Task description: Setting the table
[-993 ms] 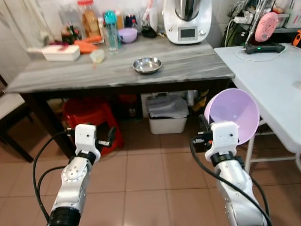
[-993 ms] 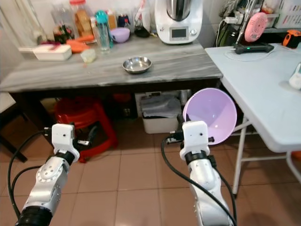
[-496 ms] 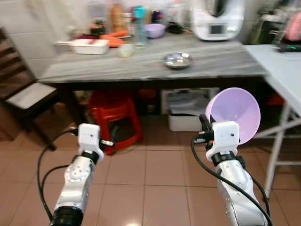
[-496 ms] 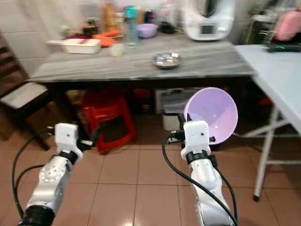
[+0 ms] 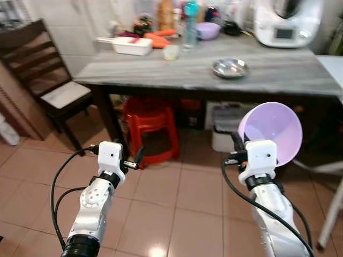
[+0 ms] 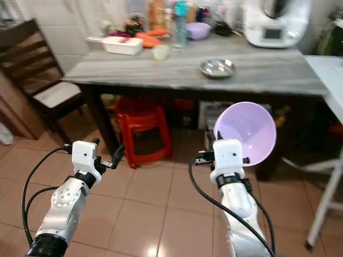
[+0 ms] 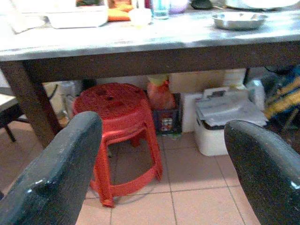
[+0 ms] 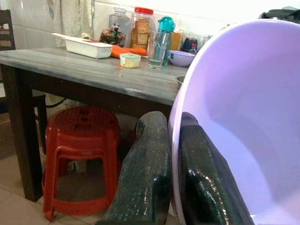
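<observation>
1. Basically I was mid-carry: right gripper (image 8: pixel 171 187) was clamped on the rim of the lilac bowl (image 5: pixel 270 131), lower right of frame, well short of the grey table (image 5: pixel 161 75).
2. Left gripper (image 7: pixel 164 164) sat lower left, fingers spread, nothing held.
3. Next, I judged: approach, lift the bowl over the edge, set it down near the steel dish (image 5: pixel 229 67).
4. Bowl looked smooth, glossy plastic, tilted on its side.
</observation>
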`<state>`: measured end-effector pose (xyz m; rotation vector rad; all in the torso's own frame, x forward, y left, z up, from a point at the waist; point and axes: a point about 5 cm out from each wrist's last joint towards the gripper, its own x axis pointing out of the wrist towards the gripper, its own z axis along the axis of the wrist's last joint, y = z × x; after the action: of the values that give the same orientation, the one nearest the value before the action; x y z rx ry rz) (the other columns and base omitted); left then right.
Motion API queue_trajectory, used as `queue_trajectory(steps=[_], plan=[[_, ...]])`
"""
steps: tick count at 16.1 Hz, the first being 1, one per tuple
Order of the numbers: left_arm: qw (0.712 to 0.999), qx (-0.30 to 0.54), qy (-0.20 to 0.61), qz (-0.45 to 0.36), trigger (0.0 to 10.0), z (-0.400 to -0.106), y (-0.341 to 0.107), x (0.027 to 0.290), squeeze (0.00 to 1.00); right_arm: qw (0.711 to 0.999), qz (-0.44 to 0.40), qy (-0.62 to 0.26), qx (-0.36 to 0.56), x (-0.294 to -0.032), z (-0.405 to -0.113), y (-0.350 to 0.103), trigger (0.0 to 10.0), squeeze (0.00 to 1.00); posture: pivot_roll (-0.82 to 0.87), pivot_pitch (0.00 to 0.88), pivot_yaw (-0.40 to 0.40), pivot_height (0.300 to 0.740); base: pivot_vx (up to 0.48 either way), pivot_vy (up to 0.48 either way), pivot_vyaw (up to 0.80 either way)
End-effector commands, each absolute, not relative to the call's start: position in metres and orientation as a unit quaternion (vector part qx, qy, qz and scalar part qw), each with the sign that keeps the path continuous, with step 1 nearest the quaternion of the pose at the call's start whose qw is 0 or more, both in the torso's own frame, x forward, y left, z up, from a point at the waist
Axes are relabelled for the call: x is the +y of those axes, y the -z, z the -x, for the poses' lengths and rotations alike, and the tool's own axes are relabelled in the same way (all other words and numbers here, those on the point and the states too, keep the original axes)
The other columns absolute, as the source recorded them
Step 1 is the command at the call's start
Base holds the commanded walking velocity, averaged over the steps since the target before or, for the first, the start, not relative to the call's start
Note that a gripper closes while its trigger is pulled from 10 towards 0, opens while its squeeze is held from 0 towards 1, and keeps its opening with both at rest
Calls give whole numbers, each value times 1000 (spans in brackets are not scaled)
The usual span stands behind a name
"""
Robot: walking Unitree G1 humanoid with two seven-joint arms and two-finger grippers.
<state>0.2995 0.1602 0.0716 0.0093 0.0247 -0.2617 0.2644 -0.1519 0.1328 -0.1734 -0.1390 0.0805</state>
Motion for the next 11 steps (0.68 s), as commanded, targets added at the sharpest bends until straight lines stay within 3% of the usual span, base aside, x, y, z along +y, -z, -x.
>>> queue_trajectory(steps=[1, 11], plan=[[992, 0, 130, -5, 10000, -302, -78, 163, 0, 992, 80, -44, -87, -149, -268, -140, 10000, 0, -97, 0, 76, 740, 345, 0, 0], [990, 0, 142, 4, 10000, -300, -78, 156, 0, 991, 83, -41, -92, -148, -273, -142, 10000, 0, -90, 0, 70, 740, 375, 0, 0]])
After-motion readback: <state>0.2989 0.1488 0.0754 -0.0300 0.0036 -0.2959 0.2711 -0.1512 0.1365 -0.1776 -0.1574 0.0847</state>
